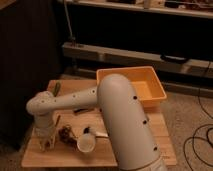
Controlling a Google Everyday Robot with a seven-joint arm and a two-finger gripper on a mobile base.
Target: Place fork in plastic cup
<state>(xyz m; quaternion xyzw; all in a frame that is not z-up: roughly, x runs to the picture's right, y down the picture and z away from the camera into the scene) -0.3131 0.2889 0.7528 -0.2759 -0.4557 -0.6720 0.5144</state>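
My gripper (46, 143) points down at a tilt over the front left of the wooden table (160, 132), its tip close to the tabletop. The wrist and forearm hide what lies under it. A small olive-green thing (57, 89) sticks up behind the wrist at the back left; I cannot tell whether it is the plastic cup or the fork. A thin tan sliver (58, 120) shows beside the wrist; it may be the fork. The larger white cup (86, 142) lies on its side right of the gripper.
An orange bin (134, 86) stands at the table's back right. A dark brown clump (65, 133) lies between the gripper and the white cup. A black-handled utensil (80, 111) lies under my arm. Cables (200, 140) lie on the floor at right.
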